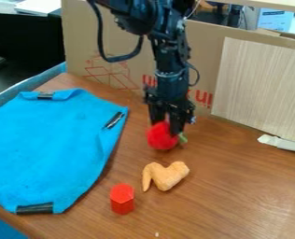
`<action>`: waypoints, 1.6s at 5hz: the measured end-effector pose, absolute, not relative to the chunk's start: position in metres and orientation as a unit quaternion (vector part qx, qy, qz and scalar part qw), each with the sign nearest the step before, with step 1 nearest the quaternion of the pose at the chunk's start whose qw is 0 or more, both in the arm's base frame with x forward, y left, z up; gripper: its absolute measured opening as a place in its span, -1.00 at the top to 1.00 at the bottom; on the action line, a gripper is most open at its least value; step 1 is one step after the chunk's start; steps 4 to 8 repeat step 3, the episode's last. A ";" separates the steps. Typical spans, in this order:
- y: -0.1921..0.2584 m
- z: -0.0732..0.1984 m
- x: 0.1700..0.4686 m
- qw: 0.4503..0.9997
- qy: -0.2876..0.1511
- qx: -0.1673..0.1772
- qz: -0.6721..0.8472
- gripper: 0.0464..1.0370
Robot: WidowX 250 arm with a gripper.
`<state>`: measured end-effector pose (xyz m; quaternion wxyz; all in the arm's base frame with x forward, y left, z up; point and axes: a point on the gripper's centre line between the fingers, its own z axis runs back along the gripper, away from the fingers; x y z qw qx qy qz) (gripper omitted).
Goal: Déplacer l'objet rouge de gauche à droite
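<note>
One round red object, green-stemmed, is sitting at the lower end of the tool; whether that is standing open or gripping, I cannot tell.

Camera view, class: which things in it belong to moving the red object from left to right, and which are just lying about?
Part of the job:
gripper
round red object, right at the gripper

Just lying about:
red hexagonal block, most likely, though it is red too
tan wing-shaped piece
blue cloth
white strip at the right
</note>
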<state>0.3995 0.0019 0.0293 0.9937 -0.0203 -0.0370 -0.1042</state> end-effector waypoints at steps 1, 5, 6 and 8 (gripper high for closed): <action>0.000 0.035 0.398 0.994 -0.038 -0.040 -0.099 -0.88; 0.026 0.119 0.392 0.985 -0.134 -0.067 -0.085 -0.93; 0.026 0.119 0.392 0.985 -0.134 -0.067 -0.085 -0.93; 0.026 0.119 0.392 0.985 -0.134 -0.067 -0.085 -0.93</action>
